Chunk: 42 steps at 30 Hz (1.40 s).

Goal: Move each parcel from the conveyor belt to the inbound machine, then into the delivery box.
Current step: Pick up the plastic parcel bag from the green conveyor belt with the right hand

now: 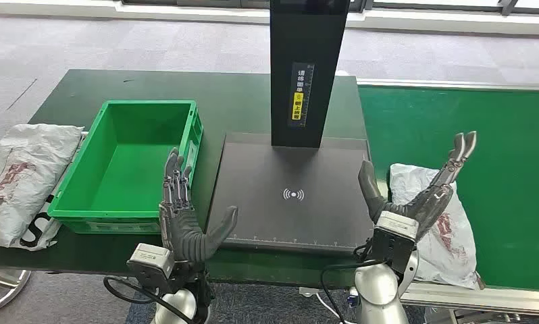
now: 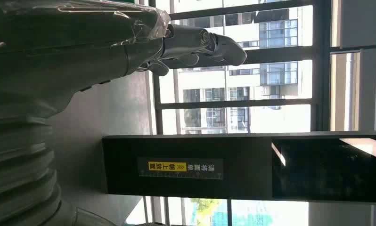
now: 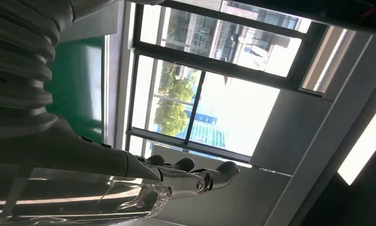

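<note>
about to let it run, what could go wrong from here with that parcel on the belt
The parcel is a soft, crumpled bag lying at the conveyor belt's near edge; a grasp by the open right hand might slip or nudge it off. Carried across, it could brush the inbound machine's black post.

Matt dark scanning plate of the inbound machine (image 1: 290, 196) beneath its glossy black column (image 1: 309, 67). Smooth moulded green plastic delivery box (image 1: 128, 162). Crinkled, glossy white plastic-film parcel (image 1: 442, 226) on the smooth green conveyor belt (image 1: 469, 128); a similar wrinkled bag (image 1: 20, 182) lies beside the box.
</note>
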Motion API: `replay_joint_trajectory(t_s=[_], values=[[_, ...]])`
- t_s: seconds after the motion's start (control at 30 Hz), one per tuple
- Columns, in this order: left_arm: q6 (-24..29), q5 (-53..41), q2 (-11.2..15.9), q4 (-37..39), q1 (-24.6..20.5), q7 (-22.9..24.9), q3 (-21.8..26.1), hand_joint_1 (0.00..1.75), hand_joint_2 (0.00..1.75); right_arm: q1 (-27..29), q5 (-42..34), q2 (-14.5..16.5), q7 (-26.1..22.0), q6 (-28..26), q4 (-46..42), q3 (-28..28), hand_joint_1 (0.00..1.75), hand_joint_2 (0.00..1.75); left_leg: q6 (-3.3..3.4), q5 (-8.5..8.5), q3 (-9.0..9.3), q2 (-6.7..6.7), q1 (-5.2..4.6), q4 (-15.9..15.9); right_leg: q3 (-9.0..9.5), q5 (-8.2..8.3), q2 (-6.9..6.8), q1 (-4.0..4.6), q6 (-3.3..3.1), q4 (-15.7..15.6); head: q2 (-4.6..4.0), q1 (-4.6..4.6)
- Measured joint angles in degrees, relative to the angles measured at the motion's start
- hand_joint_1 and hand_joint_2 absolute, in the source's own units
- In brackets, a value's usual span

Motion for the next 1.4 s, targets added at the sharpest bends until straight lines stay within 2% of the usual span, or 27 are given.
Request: replay_joint_trajectory(t_s=[0.4,0.53,0.7,0.8,1.13,1.2,1.3,1.33,1.4], values=[[-0.1,0.1,0.0,0.0,0.1,0.0,0.0,0.0,1.75,-0.1,0.9,0.0,0.0,0.0,0.6,0.1,0.0,1.75,0.0,0.0,-0.01,0.0,0.0,0.0,-0.01,0.0,0.0,0.0,0.0,0.0,0.0,0.0],[-0.5,0.4,0.0,-0.2,0.2,0.0,0.0,0.0,1.75,-0.4,3.0,0.0,1.9,0.0,2.5,-0.4,0.0,1.75,0.0,-0.01,-0.01,0.0,0.0,0.0,0.0,-0.01,0.0,0.01,0.0,0.0,0.0,0.0],[-1.2,0.4,0.2,-1.0,0.9,0.0,0.0,0.0,1.75,-0.6,9.9,0.0,4.2,0.1,8.2,-6.7,0.0,1.75,0.03,0.01,-0.04,-0.18,-0.01,0.0,0.08,-0.01,-0.22,0.0,0.01,0.0,0.0,0.0],[-1.2,0.4,0.3,-1.3,1.1,0.0,0.0,0.0,1.75,-0.7,11.2,0.1,4.6,0.0,10.2,-9.9,0.0,1.75,0.05,0.02,-0.04,-0.22,-0.01,0.0,0.1,-0.01,-0.26,0.0,0.01,0.0,0.0,0.0],[-1.4,0.4,0.4,-1.6,1.3,0.0,0.0,0.0,1.75,-0.8,12.1,0.2,5.1,0.0,12.5,-12.6,0.0,1.75,0.05,0.02,-0.03,-0.22,-0.01,0.0,0.09,-0.02,-0.27,0.0,0.02,0.0,0.0,0.0],[-2.2,0.8,0.4,-1.6,1.4,0.0,0.0,0.0,1.75,-0.9,17.3,0.2,10.0,0.0,11.8,-13.8,0.0,1.75,0.06,0.02,-0.04,-0.25,-0.02,0.0,0.09,-0.02,-0.31,-0.01,0.02,0.0,0.0,0.0],[-3.8,1.7,0.4,-1.7,1.6,0.0,0.2,0.0,1.75,-3.1,37.0,0.1,22.5,0.0,10.3,-21.4,0.0,1.75,0.1,0.05,-0.05,-0.34,-0.07,0.0,0.09,-0.01,-0.42,-0.06,0.04,0.0,0.0,0.0],[-4.1,1.8,0.4,-1.7,1.7,0.0,0.3,0.0,1.75,-4.5,42.4,0.1,23.4,0.0,10.4,-25.1,0.0,1.75,0.12,0.06,-0.05,-0.34,-0.09,0.0,0.09,0.0,-0.43,-0.09,0.05,0.0,0.0,0.0],[-4.3,1.9,0.4,-1.8,1.9,0.0,0.5,0.0,1.75,-6.9,47.6,0.1,22.2,0.0,11.2,-33.1,0.0,1.75,0.14,0.06,-0.04,-0.34,-0.14,0.0,0.11,0.04,-0.42,-0.14,0.11,0.0,0.0,0.0]])
